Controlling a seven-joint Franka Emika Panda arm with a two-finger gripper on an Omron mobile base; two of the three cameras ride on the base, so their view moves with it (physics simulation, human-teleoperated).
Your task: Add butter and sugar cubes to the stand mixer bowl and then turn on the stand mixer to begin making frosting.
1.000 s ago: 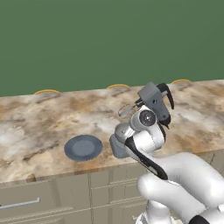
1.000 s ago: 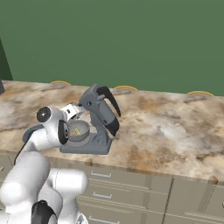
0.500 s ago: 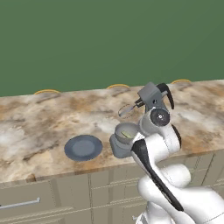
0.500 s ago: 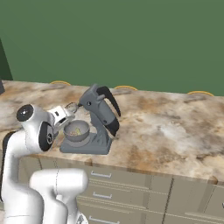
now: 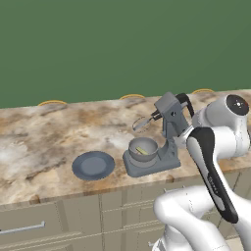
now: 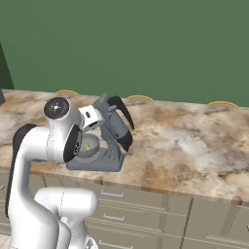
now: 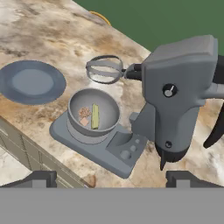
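- The stand mixer [image 7: 175,96] stands on the marbled table [image 5: 44,142], its boxy head tilted back and its wire whisk [image 7: 105,68] raised clear above the stand mixer bowl [image 7: 94,113].
- The bowl (silvery-grey and deep) sits on the mixer's flat base [image 7: 103,146], in front of the upright neck.
- Inside the bowl lies the butter [image 7: 95,116], a small pale yellow stick resting on the bowl's floor; just beside it, touching or nearly so, are small pinkish-brown sugar cubes [image 7: 84,116].
- A flat blue-grey plate [image 5: 93,165] lies on the table near the mixer's base, on the bowl's side of it, apart from it.
- In the hand view, a round knob [image 7: 169,90] shows on the side of the mixer's head, and a further round button [image 7: 126,154] on the base beside the neck.
- A black curved piece [image 6: 124,116] arches over the back of the mixer's head, seen best from the right base view.
- The end effector [image 7: 111,178] is released, its two dark fingertips [image 7: 37,178] spread wide and gripping nothing; it hangs above the table's front edge, looking down at the mixer and apart from it.
- In the left base view, the white arm [image 5: 215,147] rises at the lower right, close beside the mixer; pale cabinet drawers [image 6: 146,214] run beneath the table's edge.
- Behind the table stands a plain green wall [image 5: 122,44].
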